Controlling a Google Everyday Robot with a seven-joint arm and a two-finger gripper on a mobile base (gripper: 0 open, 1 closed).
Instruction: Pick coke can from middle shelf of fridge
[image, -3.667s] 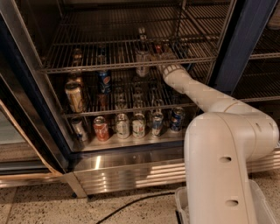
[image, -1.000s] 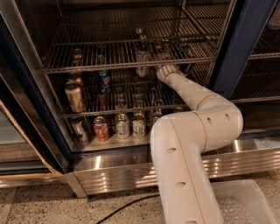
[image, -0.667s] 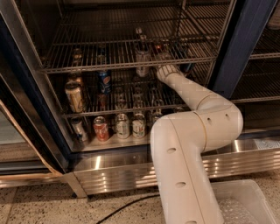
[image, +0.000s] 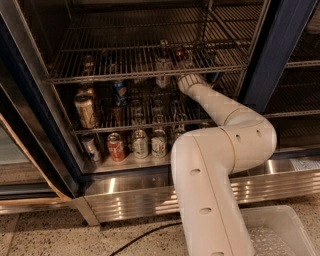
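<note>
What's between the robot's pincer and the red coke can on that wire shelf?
Nothing visible. The pincer is right by the coke can far back on the middle shelf. A pale can stands just left of it, beside rather than between.

Wire middle shelf (image: 100, 78) with bottle (image: 162, 67), cans (image: 88, 65); claw (image: 185, 72) well behind its front rail.

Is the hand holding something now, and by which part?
It cannot be told: the hand is inside the fridge, at the wire shelf, and its grip is hidden.
</note>
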